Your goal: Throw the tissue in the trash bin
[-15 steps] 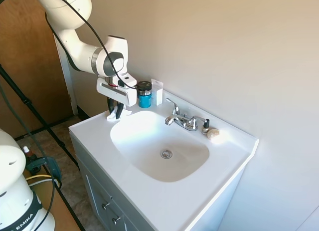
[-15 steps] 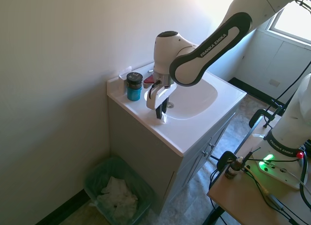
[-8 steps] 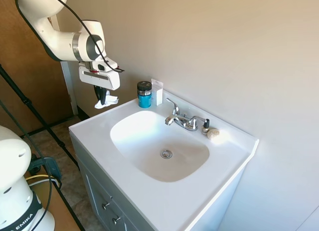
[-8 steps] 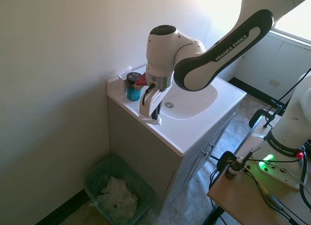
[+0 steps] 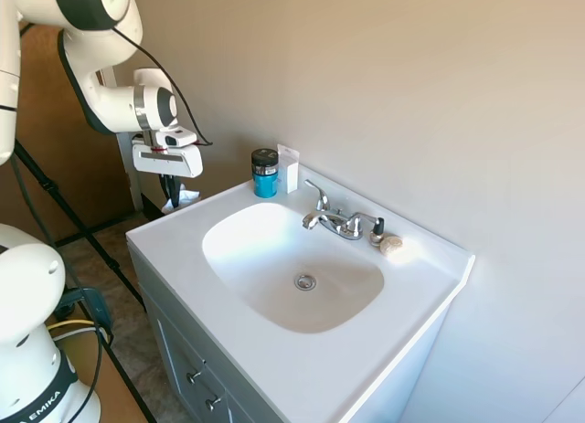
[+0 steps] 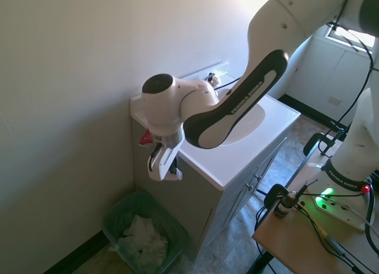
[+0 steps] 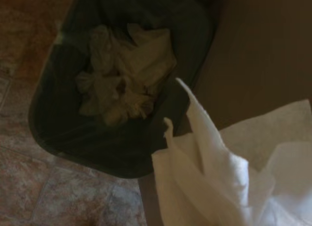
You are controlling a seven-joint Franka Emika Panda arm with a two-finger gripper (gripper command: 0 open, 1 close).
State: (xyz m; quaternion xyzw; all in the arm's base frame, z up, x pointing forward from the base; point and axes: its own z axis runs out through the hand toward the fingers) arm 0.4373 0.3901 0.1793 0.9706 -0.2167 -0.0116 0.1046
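- Gripper (image 6: 164, 172): I have it clenched on the tissue (image 5: 179, 199), carried past the vanity (image 6: 237, 161) edge so nothing catches the counter.
- Trash bin (image 6: 145, 231): on the floor beside the vanity, below the gripper; I judge release should wait until the tissue hangs squarely over it.

we see soft crumpled paper tissue (image 7: 229, 182), glossy white sink top (image 5: 274, 350), shiny chrome faucet (image 5: 334, 220), dark plastic trash bin (image 7: 58, 133).

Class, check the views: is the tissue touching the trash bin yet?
Apart. The second exterior view shows the tissue held in the tool beside the vanity, with clear space above the trash bin.
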